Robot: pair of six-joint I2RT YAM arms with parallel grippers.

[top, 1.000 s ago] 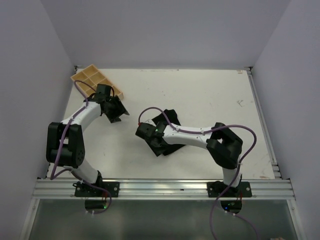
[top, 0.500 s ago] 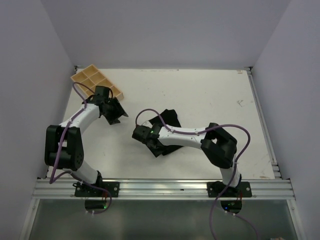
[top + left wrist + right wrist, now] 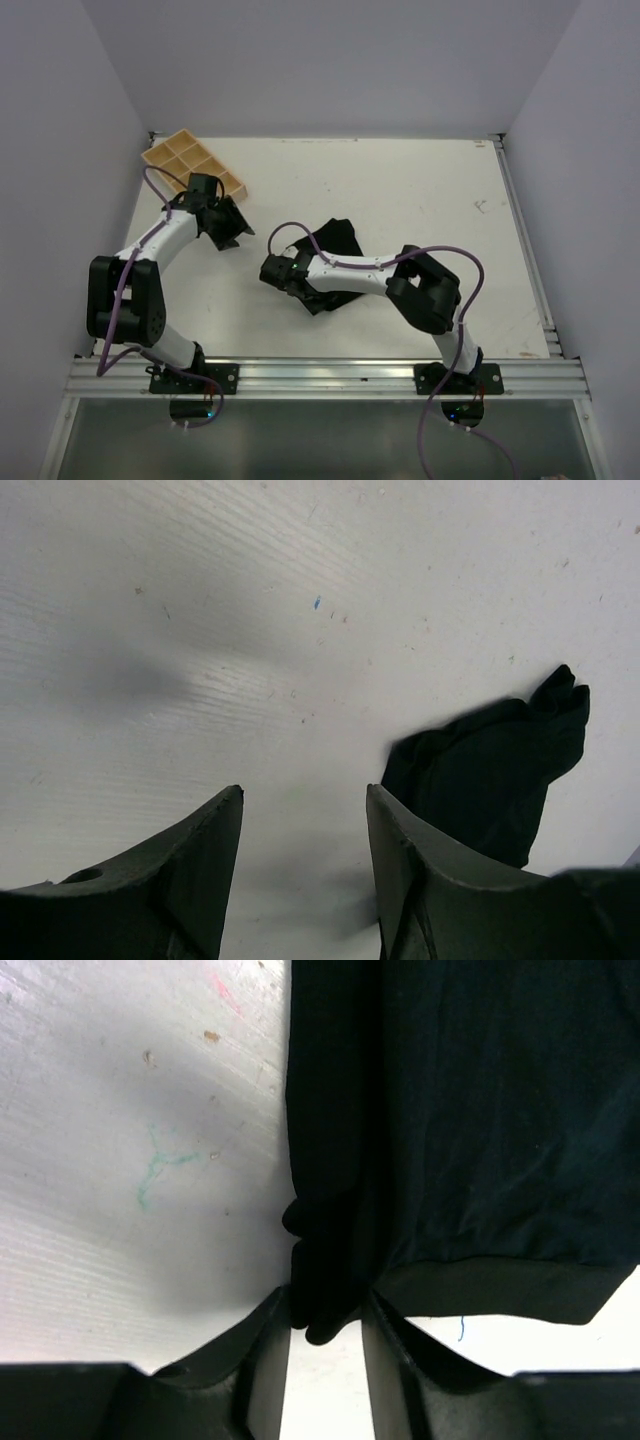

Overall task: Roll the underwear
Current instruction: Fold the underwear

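Note:
The underwear (image 3: 340, 238) is a flat black cloth lying mid-table, partly under my right arm. In the right wrist view the underwear (image 3: 470, 1110) fills the upper right, and a rolled fold at its left edge runs down between the two fingers. My right gripper (image 3: 325, 1305) is closing on that fold, which lies between the fingers; from above the right gripper (image 3: 285, 272) sits at the cloth's left side. My left gripper (image 3: 228, 228) hovers open over bare table to the upper left. Between the fingers of the left gripper (image 3: 305, 800) is nothing, and the underwear (image 3: 490, 770) lies off to its right.
A tan compartment tray (image 3: 185, 158) lies at the back left corner, just behind the left gripper. White walls close in the table on three sides. A metal rail (image 3: 320, 375) runs along the near edge.
My right gripper has lowered slightly at the cloth and its jaws have narrowed onto the rolled edge. The left gripper has barely moved, staying open.

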